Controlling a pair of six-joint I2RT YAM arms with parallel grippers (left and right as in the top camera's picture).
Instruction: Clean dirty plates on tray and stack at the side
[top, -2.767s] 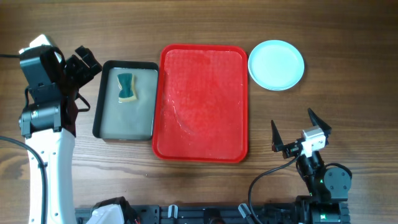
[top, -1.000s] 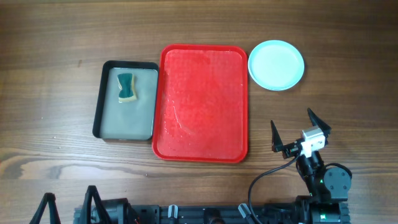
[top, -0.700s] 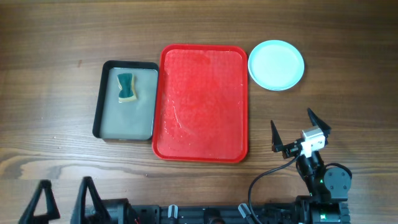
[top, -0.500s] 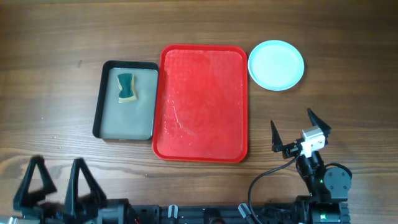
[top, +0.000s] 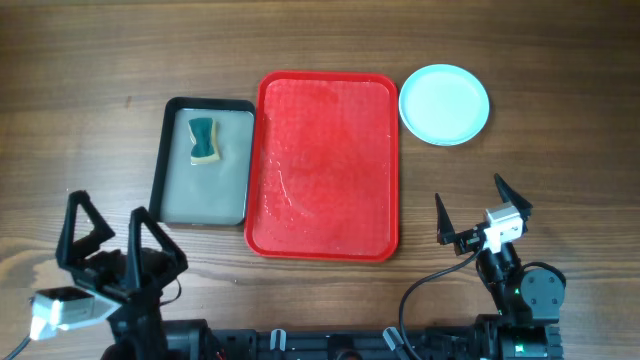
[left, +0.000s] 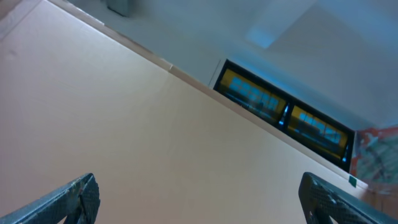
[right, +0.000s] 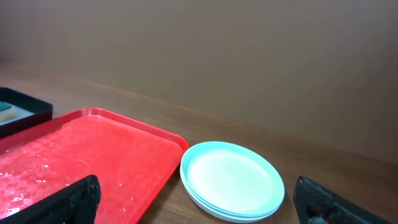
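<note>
The pale mint plates (top: 444, 104) lie stacked on the wood, just right of the tray's far corner; in the right wrist view the plates (right: 231, 180) show layered rims. The red tray (top: 328, 165) holds no plate and looks wet; the same tray (right: 93, 155) fills the left of the right wrist view. My right gripper (top: 475, 205) stands open near the front right, well short of the stack, its jaws (right: 196, 205) empty. My left gripper (top: 112, 235) is open at the front left, away from everything. The left wrist view shows wall, ceiling and a black-framed window between its open fingers (left: 74, 199).
A black tray (top: 203, 160) with a grey inside sits against the red tray's left side and holds a green and yellow sponge (top: 204, 139). Its corner (right: 18, 106) shows in the right wrist view. Arm bases and cables line the front edge.
The left arm left its place beside the black tray and moved to the front left; over the last second its open fingers rose into view there. The right arm and the plates stayed still.
</note>
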